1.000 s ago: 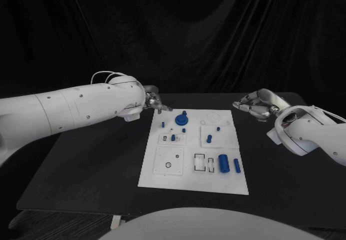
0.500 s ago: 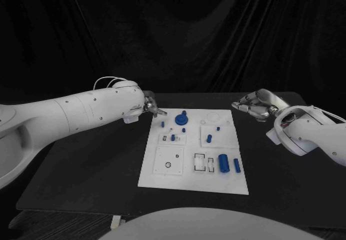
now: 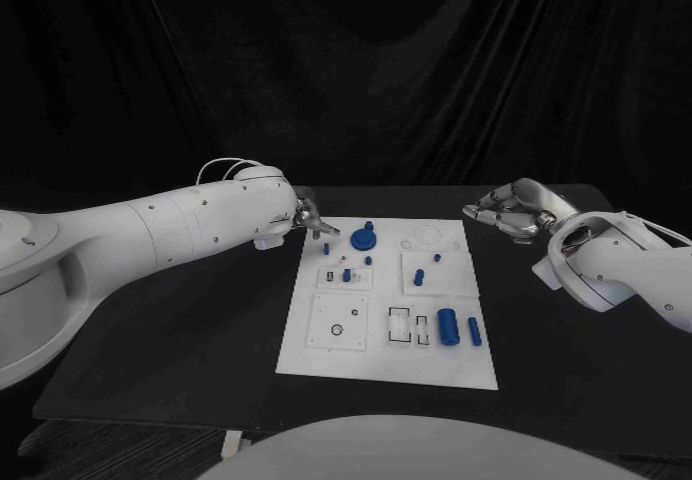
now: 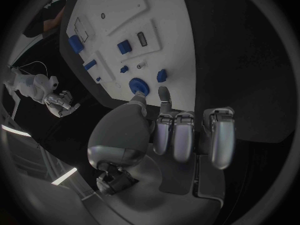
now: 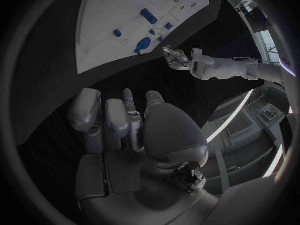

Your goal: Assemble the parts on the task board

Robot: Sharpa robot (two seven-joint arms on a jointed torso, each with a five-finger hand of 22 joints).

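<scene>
We've got a plain white task board [image 3: 387, 360] in the middle of the frame on a black table [image 3: 188, 330], dotted with small blue parts [image 3: 447, 326]. Both arms are white, silver left hand [image 3: 309, 217] and right hand [image 3: 505, 213].

black table [image 3: 173, 330] | white task board [image 3: 387, 355] flat at ctr | blue parts [image 3: 447, 326] on board

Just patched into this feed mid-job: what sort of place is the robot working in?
Probably a robotics lab test cell: a black table before dark curtains, holding a white task board with small blue parts, like a benchmark assembly setup.
</scene>
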